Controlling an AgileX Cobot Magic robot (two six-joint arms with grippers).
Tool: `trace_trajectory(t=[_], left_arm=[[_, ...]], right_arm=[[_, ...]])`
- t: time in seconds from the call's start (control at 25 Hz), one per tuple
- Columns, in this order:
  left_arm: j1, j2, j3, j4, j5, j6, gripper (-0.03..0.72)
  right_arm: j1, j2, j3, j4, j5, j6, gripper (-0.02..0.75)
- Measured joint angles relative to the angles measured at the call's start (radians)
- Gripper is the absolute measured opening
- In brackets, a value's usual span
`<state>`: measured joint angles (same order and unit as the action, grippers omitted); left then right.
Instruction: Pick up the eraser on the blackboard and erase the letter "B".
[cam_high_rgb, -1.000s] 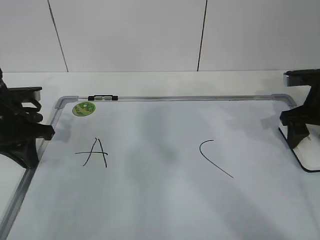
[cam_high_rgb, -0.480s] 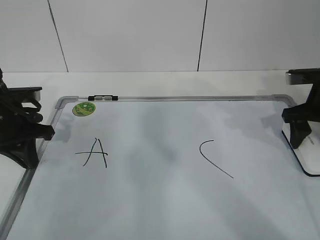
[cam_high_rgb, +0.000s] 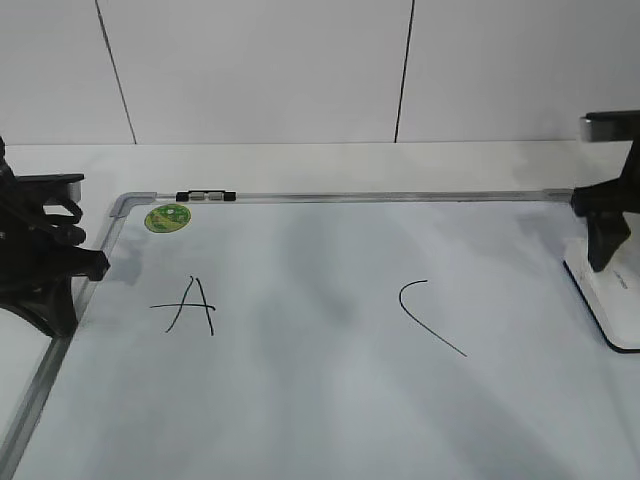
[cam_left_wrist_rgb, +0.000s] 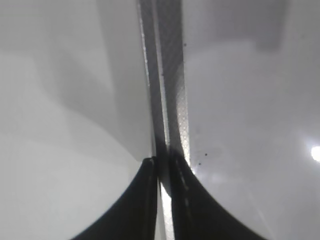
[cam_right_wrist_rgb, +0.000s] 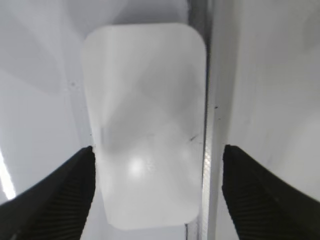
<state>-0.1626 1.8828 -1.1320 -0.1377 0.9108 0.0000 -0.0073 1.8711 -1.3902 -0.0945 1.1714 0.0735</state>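
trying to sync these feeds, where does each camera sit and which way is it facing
Exterior view: raised in front of the table, looking down at a slant across the whiteboard; left gripper and right gripper show at the edges.
Left wrist view: looks down along the board's metal frame; nearly closed fingertips show.
Right wrist view: looks straight down on the eraser, between open fingers.
Shared: the eraser also shows in the exterior view, far right.

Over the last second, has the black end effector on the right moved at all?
Yes. The right end effector has risen and drifted right, judged against the silver-grey whiteboard frame, leaving the white rounded eraser lying below it.
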Motion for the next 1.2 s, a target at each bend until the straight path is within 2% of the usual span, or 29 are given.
trace_trajectory(t=[0.24, 0.44, 0.68, 0.84, 0.96, 1.2], left_arm=[[0.000, 0.000, 0.000, 0.001, 0.000, 0.000, 0.040], [0.000, 0.000, 0.000, 0.002, 0.000, 0.000, 0.053], [0.000, 0.000, 0.000, 0.022, 0.000, 0.000, 0.188], [0.000, -0.025, 0.004, 0.029, 0.000, 0.005, 0.241], [0.000, -0.068, 0.004, 0.031, 0.002, 0.005, 0.272], [0.000, -0.199, 0.004, 0.053, 0.109, 0.000, 0.281]], right_arm=[[0.000, -0.016, -0.150, 0.019, 0.039, 0.001, 0.595], [0.000, -0.034, -0.171, 0.082, 0.049, 0.001, 0.594], [0.000, -0.084, -0.171, 0.122, 0.051, 0.004, 0.593], [0.000, -0.143, -0.171, 0.132, 0.054, 0.004, 0.593], [0.000, -0.192, -0.171, 0.138, 0.054, 0.004, 0.593], [0.000, -0.329, -0.169, 0.139, 0.062, 0.004, 0.593]])
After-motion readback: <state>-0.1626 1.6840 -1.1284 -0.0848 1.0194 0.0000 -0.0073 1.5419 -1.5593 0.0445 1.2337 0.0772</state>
